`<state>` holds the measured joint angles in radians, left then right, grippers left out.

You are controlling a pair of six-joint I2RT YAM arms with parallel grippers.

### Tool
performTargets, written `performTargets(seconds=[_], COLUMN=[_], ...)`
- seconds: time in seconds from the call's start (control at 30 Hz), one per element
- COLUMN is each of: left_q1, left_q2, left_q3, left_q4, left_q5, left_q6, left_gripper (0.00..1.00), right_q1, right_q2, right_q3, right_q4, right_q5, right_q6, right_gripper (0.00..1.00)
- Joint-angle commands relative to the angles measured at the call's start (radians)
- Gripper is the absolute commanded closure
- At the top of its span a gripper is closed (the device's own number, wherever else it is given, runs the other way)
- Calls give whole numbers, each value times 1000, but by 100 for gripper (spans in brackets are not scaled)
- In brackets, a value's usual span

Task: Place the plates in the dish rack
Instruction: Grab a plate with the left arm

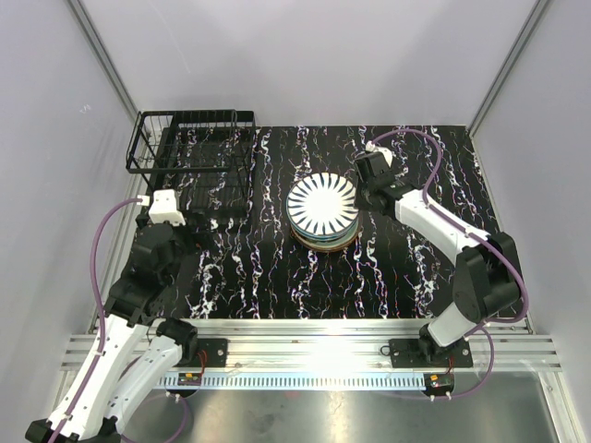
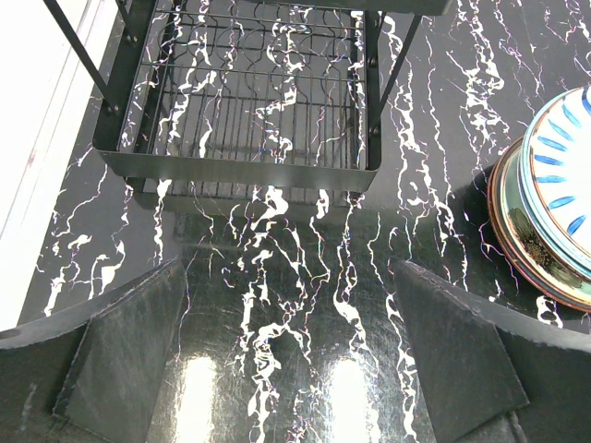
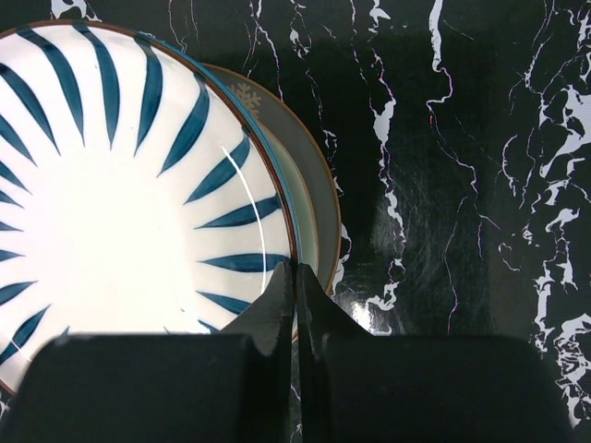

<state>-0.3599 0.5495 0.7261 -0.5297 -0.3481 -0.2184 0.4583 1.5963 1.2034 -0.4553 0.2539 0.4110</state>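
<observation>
A stack of plates (image 1: 321, 214) sits mid-table, topped by a white plate with dark radial stripes (image 3: 111, 203). Under it a pale green rim (image 3: 307, 217) and a brown-edged grey plate (image 3: 309, 157) show. My right gripper (image 3: 295, 269) is shut, its tips over the striped plate's right rim; from above the right gripper (image 1: 358, 197) meets the stack's right edge. The black wire dish rack (image 1: 194, 152) stands at the back left with nothing in it. My left gripper (image 2: 291, 269) hangs open just in front of the dish rack (image 2: 240, 171), holding nothing; from above the left gripper (image 1: 185, 221) is seen.
The stack's edge (image 2: 545, 212) shows at the right of the left wrist view. The table's left edge (image 2: 37, 185) runs beside the rack. Grey walls close in the back and both sides.
</observation>
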Motion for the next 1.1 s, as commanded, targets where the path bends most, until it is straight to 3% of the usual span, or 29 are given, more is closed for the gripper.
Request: performTargets(seconds=[0.0,0.33,0.53,0.7,0.87,1.07], left_q1=[-1,-1,-1,-1,-1,-2], left_q2=[0,59,148,199,253,337], left_q3=[12,47,124,128,24,-83], left_q4=[34,17,-16,17,183,384], left_q5=[5,57,150,317,542,675], left_q6=[-7,-50,-100,-212,-329,-475], left_gripper=[1,1,1,1,1,1], right_q1=[3,3,3,5,3,0], right_q2=[-38,-81,-122,-147,-182,-229], right_q3=[68,74,68,64,1,-42], right_q4=[-26,-72,-114,-128,-123,-112], right_q5=[44,-41,-67,-96,-149,-196], right_q6=[-15,-6,23,52,121,164], right_gripper=[100,100,100,100,100,100])
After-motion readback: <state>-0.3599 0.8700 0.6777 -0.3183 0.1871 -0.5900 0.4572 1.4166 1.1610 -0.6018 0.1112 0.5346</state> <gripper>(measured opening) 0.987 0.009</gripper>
